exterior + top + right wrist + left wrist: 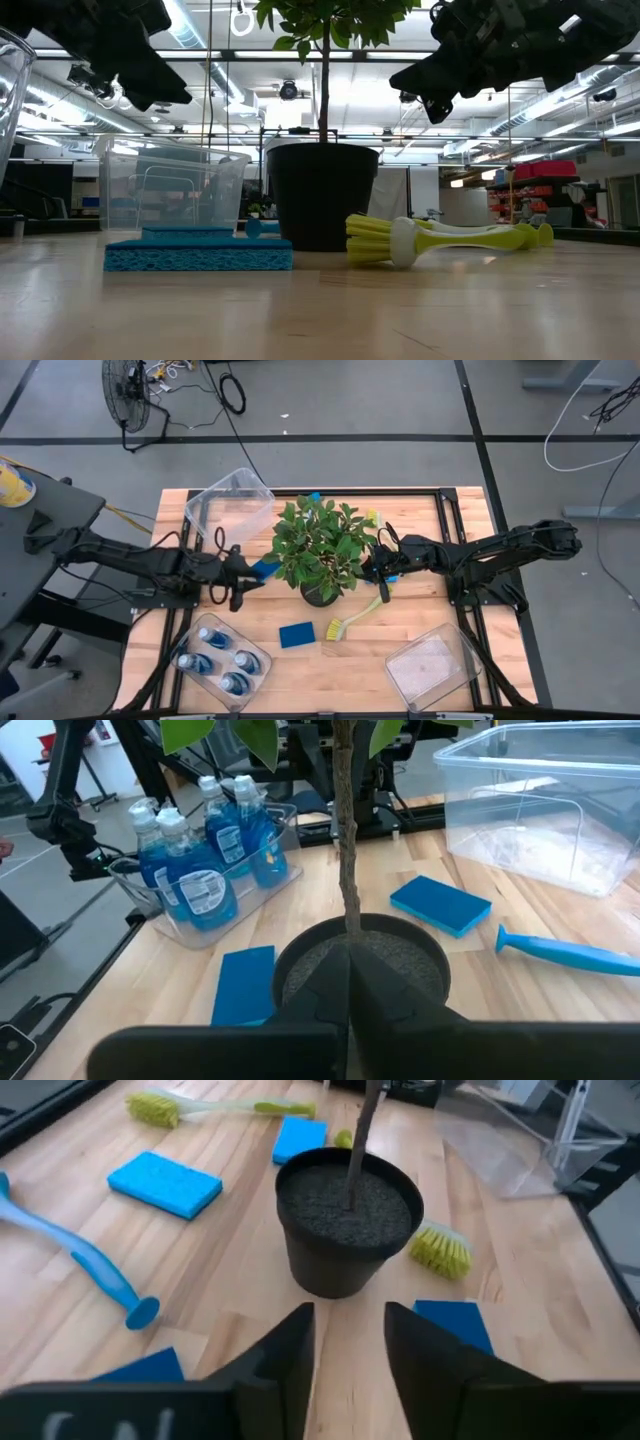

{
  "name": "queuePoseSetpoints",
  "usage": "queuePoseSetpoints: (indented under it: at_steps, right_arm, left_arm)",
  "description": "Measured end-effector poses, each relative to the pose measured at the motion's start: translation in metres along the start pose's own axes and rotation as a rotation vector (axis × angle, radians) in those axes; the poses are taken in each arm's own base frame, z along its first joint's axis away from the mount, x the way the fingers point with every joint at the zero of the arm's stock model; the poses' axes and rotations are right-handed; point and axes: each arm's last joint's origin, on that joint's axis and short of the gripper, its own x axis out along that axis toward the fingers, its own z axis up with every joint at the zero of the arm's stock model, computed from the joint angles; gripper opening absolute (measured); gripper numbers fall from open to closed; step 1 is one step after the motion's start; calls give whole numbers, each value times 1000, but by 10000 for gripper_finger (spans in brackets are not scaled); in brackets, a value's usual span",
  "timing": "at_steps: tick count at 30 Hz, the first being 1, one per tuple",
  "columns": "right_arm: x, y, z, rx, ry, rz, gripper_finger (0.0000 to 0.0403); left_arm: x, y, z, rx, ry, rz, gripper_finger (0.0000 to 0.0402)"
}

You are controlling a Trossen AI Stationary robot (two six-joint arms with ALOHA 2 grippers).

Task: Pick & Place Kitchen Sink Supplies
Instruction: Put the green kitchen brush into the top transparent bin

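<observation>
A flat blue sponge [198, 252] lay closest to the table-level camera, on the wood just left of the black plant pot [323, 196]. A yellow-green dish brush [440, 240] rested on its side to the pot's right, bristles toward the pot. From above, four blue bottles [220, 661] stood together in a clear bin [183, 643] at the table's near-left corner (pale caps up). A second sponge [266, 569] lay beside the leaves, just ahead of the left gripper [240, 572], whose fingers [287, 1348] stood parted with nothing between them, aimed at the pot. The right gripper [372, 568] hovered on the plant's other side, its fingers pressed together and empty. Another clear bin [229, 505] tilted at the far left, and a third [432, 664] sat at the near right.
</observation>
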Motion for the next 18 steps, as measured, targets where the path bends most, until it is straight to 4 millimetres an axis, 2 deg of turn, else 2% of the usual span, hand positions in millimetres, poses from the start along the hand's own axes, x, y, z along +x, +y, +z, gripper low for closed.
queuePoseSetpoints:
  at_steps: [8,18]
  right_arm:
    - [0,0,0,0,1,2,8]
    - [-3,2,3,-4,-10,43,9]
  left_arm:
    - [8,-3,4,42,33,10,180]
    - [8,-6,11,21,-41,-32,178]
